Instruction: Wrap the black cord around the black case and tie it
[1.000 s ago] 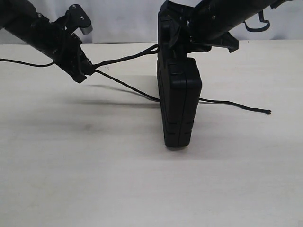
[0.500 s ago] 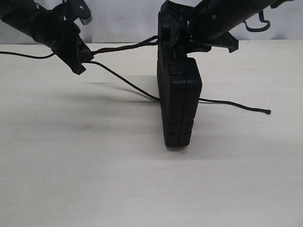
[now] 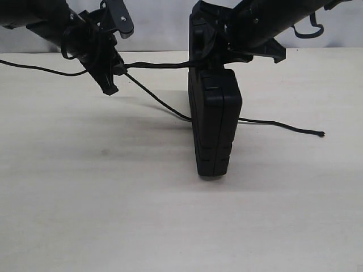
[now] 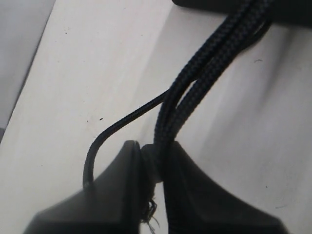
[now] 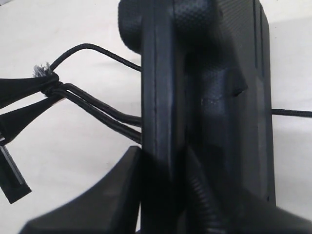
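Note:
The black case (image 3: 214,127) stands on edge on the pale table, seen edge-on in the exterior view. My right gripper (image 3: 209,59) is shut on its top part; in the right wrist view the jaws clamp the black case (image 5: 204,97) at my right gripper (image 5: 163,161). The black cord (image 3: 159,64) runs taut as a doubled strand from the case top to my left gripper (image 3: 116,71), which is shut on it. Another stretch sags down to the case's side, and a tail (image 3: 283,126) lies on the table to the right. In the left wrist view my left gripper (image 4: 155,161) pinches the black cord (image 4: 204,68), frayed tip between the jaws.
The pale tabletop (image 3: 113,215) stretches bare in front of the case. A stretch of the black cord (image 3: 34,67) trails off to the left behind the left arm. The table's back edge meets a light wall (image 3: 159,22).
My left gripper has swung right and upward with the cord, drawing the doubled strand to a nearly level line toward the case top. The right arm and the case have held still.

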Controlling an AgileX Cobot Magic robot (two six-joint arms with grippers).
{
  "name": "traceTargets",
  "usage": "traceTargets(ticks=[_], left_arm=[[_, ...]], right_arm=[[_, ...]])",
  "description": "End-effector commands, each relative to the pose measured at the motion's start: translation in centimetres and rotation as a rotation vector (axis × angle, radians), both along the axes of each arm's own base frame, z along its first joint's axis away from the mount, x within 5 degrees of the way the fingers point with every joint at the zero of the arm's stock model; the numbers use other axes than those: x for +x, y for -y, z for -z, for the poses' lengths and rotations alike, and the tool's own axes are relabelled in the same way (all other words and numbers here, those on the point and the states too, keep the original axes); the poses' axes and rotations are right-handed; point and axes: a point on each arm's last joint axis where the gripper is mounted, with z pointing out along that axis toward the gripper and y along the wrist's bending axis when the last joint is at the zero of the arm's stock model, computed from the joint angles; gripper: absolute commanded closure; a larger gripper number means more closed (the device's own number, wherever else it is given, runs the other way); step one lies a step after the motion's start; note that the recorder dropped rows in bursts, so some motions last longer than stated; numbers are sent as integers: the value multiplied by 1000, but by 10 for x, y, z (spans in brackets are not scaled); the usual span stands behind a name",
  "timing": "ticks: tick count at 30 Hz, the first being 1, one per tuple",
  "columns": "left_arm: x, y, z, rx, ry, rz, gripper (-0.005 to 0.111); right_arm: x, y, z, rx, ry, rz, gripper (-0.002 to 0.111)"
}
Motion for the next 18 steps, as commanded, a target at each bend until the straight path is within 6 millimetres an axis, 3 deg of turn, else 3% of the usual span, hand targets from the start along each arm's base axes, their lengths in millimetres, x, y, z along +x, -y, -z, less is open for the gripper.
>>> traceTargets(ticks=[1, 18], left_arm=[[-2, 7, -5, -61, -1, -32, 107], [-10, 40, -10, -150, 29, -13, 107]], right_arm=[[-1, -1, 3, 1, -15, -2, 104], [-1, -1, 3, 1, -15, -2, 104]])
